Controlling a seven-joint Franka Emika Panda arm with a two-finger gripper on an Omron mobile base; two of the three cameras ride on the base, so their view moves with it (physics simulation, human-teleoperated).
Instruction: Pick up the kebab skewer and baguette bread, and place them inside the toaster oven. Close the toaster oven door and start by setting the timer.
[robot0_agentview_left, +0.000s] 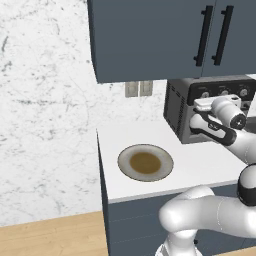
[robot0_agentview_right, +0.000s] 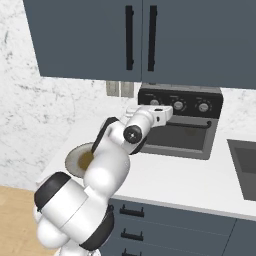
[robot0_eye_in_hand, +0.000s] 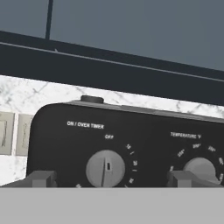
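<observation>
In the left base view the white arm is reaching from the lower right toward the toaster oven (robot0_agentview_left: 181, 112), which is sitting at the back right of the white bench (robot0_agentview_left: 195, 162) under the dark blue wall cabinets (robot0_agentview_left: 150, 35); the arm's wrist is covering most of the oven front, so the toaster oven door is hard to make out here, and the oven's right side is being cut off by the picture edge. A grey plate (robot0_agentview_left: 145, 162) with a brown centre is lying on the bench to the left of the oven, well apart from it. In the right base view the claw (robot0_agentview_right: 169, 111) is hovering just in front of the oven's knob panel (robot0_agentview_right: 192, 105), near its left end, while the toaster oven door (robot0_agentview_right: 180, 137) is showing below as a dark panel with a thin bar handle; whether it is fully shut is hard to tell from this angle. The arm's bulk is hiding most of the plate, and a sink (robot0_agentview_right: 245, 165) is being clipped by the right edge. In the hand view the two finger tips (robot0_eye_in_hand: 41, 178) are standing wide apart with nothing between them, flanking the timer knob (robot0_eye_in_hand: 105, 168), whose pointer is sitting near the OFF mark; the temperature knob (robot0_eye_in_hand: 199, 168) is being partly hidden by the right tip. The skewer and the bread cannot be made out anywhere.
</observation>
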